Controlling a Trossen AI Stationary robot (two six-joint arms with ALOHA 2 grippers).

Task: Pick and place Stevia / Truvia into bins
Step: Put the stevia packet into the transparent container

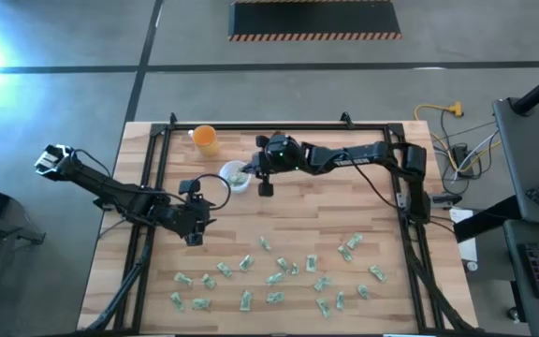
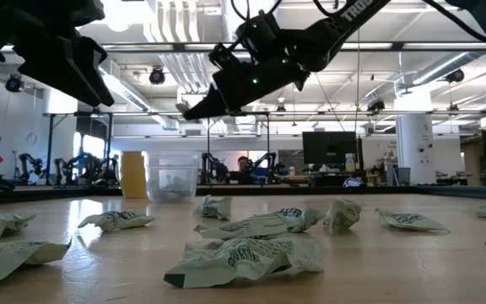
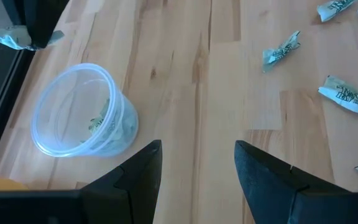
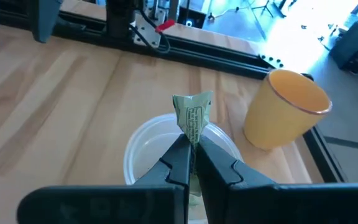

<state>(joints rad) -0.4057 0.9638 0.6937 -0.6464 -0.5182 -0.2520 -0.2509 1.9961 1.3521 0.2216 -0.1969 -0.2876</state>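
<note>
Above the clear cup (image 4: 166, 149), the right claw (image 4: 193, 146) is pinched tight on one green-and-white sachet (image 4: 193, 118), with the orange cup (image 4: 284, 106) just beside. Meanwhile the left claw (image 3: 197, 165) hangs partly open and empty near that clear cup, while many sachets (image 1: 279, 274) lie scattered across the tabletop (image 1: 344, 206).

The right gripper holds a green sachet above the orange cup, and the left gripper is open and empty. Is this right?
Not quite. In the right wrist view the right gripper holds the sachet above the clear cup, not the orange cup beside it. The left gripper is open and empty.
</note>
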